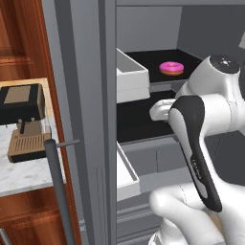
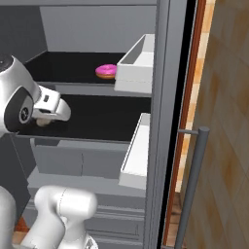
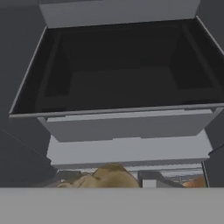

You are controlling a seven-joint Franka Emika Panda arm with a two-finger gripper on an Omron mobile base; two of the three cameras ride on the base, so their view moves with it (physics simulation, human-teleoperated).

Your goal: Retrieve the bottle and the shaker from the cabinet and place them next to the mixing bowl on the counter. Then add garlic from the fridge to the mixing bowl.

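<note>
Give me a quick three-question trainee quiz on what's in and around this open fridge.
1. True or false: the pink-iced ring doughnut lies on the same dark shelf of the tall grey steel fridge that the white robot arm reaches over.
2. What stands on the white marble counter beside the fridge? A) a black and tan coffee machine B) a red kettle C) a steel toaster
3. Fill in: the arm reaches over the shelf ___ the doughnut's.

Key: 1 false, the doughnut lies one shelf higher; 2 A; 3 below.
</note>
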